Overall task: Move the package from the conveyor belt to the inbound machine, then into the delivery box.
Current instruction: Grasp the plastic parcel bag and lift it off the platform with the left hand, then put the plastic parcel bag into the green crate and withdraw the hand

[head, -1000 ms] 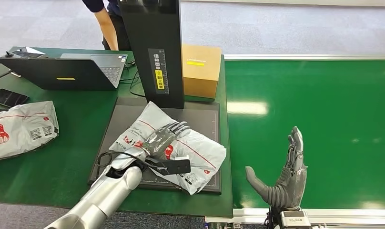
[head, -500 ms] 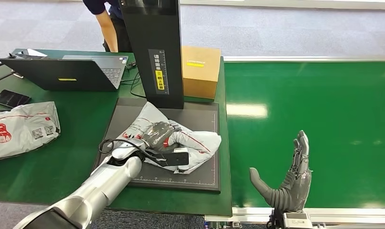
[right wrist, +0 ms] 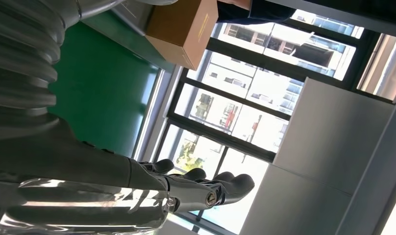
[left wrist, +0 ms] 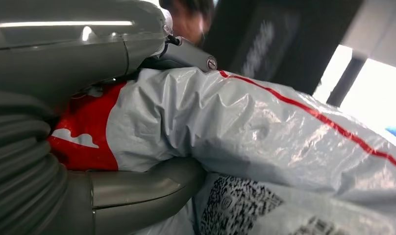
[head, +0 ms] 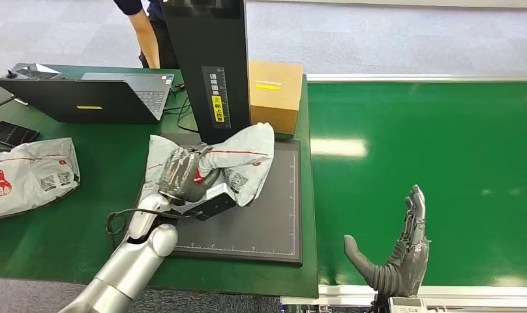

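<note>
head view: left hand (head: 186, 171) grips the crumpled grey plastic mailer package (head: 238, 158), lifted over the black scanner pad (head: 261, 222) mid-frame; right hand (head: 394, 261), fingers spread, lower right. left wrist view: fingers (left wrist: 137, 188) wrap the package (left wrist: 264, 142).

The crumpled grey plastic mailer package (head: 231, 160) sits in the robot's left hand (head: 186, 173), above the flat black gridded scanner plate (head: 267, 215). Just beyond that hand rises the tall black scanner column (head: 212, 65), with a brown cardboard box (head: 274, 94) to its right. Left of the hand lie a second grey mailer bag (head: 29, 176) and an open dark laptop (head: 85, 98); the right hand (head: 394, 257) stands well apart over the green conveyor belt (head: 443, 163).
</note>
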Available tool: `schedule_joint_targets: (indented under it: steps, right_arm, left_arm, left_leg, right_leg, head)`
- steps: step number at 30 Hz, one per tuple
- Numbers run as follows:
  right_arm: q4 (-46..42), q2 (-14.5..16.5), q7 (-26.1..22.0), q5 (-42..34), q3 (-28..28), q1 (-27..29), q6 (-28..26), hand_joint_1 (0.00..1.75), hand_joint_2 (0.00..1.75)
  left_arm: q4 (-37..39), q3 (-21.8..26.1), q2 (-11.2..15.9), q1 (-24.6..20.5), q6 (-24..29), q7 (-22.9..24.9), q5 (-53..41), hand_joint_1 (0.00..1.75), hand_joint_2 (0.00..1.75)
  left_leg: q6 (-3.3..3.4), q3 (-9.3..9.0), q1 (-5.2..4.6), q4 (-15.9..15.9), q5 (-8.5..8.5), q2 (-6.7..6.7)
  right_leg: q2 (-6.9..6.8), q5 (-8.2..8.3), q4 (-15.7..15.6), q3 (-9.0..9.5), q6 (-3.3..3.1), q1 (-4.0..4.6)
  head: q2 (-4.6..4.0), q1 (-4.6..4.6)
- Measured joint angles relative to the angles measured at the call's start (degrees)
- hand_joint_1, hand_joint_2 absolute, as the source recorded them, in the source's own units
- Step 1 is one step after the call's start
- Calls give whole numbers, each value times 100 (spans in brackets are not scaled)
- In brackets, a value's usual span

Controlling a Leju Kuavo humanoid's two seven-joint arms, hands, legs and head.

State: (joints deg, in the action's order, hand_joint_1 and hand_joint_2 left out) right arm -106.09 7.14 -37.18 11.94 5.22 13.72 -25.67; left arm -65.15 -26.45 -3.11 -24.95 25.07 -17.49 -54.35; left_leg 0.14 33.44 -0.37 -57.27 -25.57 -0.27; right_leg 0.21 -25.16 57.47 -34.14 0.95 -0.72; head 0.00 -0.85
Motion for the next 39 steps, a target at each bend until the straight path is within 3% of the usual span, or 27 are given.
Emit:
schedule_joint_targets:
  steps: [6, 13, 18, 24, 36, 39]
  right_arm:
    - [37, 61, 0, -3, -30, -36, 208, 0, 175]
    - [178, 88, 0, 4, -5, -194, 273, 0, 175]
    - [343, 115, 0, -21, 73, -340, 350, 0, 175]
    - [531, 115, 0, -78, 238, -543, 246, 0, 175]
    - [723, 115, 0, -80, 349, -648, 231, 0, 175]
    - [745, 114, 0, -81, 366, -664, 193, 0, 175]
  left_arm:
    - [-1594, 1074, 64, 786, 1159, -179, -13, 175, 175]
    - [-2252, 2135, 92, 1146, 1442, -184, 141, 175, 175]
    - [-2171, 3155, 200, 1071, 1471, -446, 803, 175, 175]
    - [-1366, 4266, 565, 518, 1476, -771, 1010, 175, 175]
    - [-780, 4752, 765, 249, 1476, -825, 979, 175, 175]
    - [-664, 4952, 763, 96, 1476, -934, 387, 174, 175]
  left_leg:
    - [-4, 5, 1, 1, -5, 7]
    - [-5, 4, 1, 2, -4, 5]
    - [-9, 0, 3, 2, -1, 9]
    - [-16, 0, 8, 2, 5, 6]
    - [-15, 4, 5, 1, 4, 6]
    - [-15, 5, 6, 0, 5, 5]
  right_leg:
    - [9, -7, 1, -11, -2, 1]
    - [7, -6, 3, -7, -3, 1]
    - [9, -3, 4, -9, -8, 3]
    - [8, -2, 7, -10, -10, 7]
    - [7, -3, 5, -10, -9, 3]
    - [7, -2, 5, -12, -9, 5]
  head:
    - [0, -1]
    - [0, 0]
    - [0, -1]
    - [0, -1]
    - [0, 1]
    - [0, 1]
